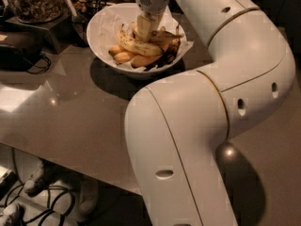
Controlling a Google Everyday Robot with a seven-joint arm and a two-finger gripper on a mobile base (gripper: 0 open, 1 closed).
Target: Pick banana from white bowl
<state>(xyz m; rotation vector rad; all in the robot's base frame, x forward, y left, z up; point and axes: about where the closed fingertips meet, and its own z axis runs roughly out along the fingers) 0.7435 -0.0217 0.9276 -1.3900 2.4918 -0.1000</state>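
Observation:
The white bowl (99,28), lined with crumpled white paper, stands at the back of the grey table. Several bananas lie in it. A long speckled yellow banana (137,46) lies across the middle, with dark brown overripe ends (169,51) to its right. Short orange-yellow bananas (120,55) lie at the front left. My gripper (144,28) points straight down into the bowl and is closed just behind the speckled banana. My wrist hides the fruit behind it.
A clear jar of snacks (34,1) stands on a dark stand at the back left. A black device with a cable (21,53) lies left of the bowl. My arm (221,102) spans the right half. Cables and shoes (37,182) lie below the table edge.

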